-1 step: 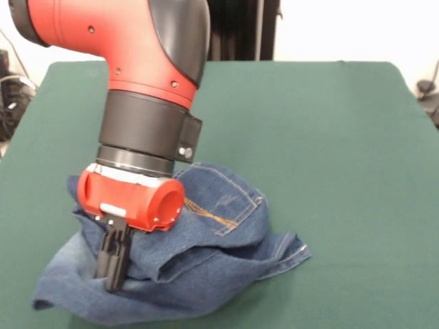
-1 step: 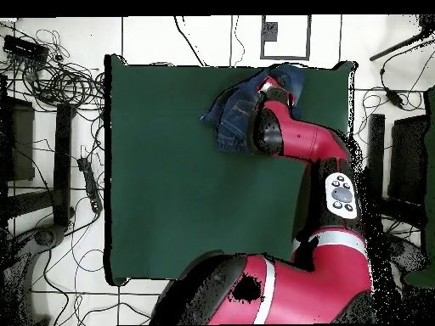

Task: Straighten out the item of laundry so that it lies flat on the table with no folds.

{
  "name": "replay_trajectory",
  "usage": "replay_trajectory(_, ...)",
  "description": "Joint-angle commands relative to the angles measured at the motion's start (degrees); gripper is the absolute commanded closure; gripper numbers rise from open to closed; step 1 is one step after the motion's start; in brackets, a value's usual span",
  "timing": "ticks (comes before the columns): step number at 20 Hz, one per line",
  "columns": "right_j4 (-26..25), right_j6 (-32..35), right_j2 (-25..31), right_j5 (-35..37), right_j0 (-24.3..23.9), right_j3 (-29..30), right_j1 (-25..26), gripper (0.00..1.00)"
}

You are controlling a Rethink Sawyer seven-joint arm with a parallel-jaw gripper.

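The item of laundry (image 1: 206, 233) is a small pair of blue denim jeans, crumpled in a heap near the front left of the green table (image 1: 336, 137). A back pocket with orange stitching faces up, and a hem sticks out to the right. My gripper (image 1: 114, 274) comes down on the left part of the heap. Its black fingers (image 1: 110, 253) stand close together with a fold of denim at their tips. In the overhead view the jeans (image 2: 231, 112) lie bunched at the table's (image 2: 187, 187) far edge, partly under my arm (image 2: 293, 136), which hides the gripper.
Cables (image 2: 51, 76) and stands lie on the floor around the table. The jeans lie close to one table edge and a corner; the green cloth stretches wide on the other sides.
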Motion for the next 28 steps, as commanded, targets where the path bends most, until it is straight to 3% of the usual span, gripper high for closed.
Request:
replay_trajectory(1, 1.5, 2.6, 5.9, 7.2, -0.7, -1.8, 3.7, 1.0)
replay_trajectory(6, -0.2, 0.7, 6.2, 10.3, -1.5, -0.7, 4.1, 1.0)
replay_trajectory(7, -1.9, -1.8, 6.4, 12.2, -1.6, -1.2, 4.0, 0.0)
replay_trajectory(13, -1.0, -2.6, 7.3, 16.9, -2.3, -0.8, 3.7, 0.0)
replay_trajectory(16, 3.3, 4.7, 5.9, 15.9, -1.2, 0.3, 3.0, 0.0)
replay_trajectory(18, 4.5, 4.8, 5.4, 20.1, -0.7, 0.6, 1.8, 0.0)
replay_trajectory(22, 10.9, 7.9, 5.2, 37.8, 1.1, 1.6, -1.6, 0.0)
replay_trajectory(26, 14.2, 10.7, 2.2, 52.1, 3.9, -1.9, -3.4, 0.0)
replay_trajectory(28, 17.4, 15.5, 2.2, 59.1, 4.6, -2.9, -4.0, 0.0)
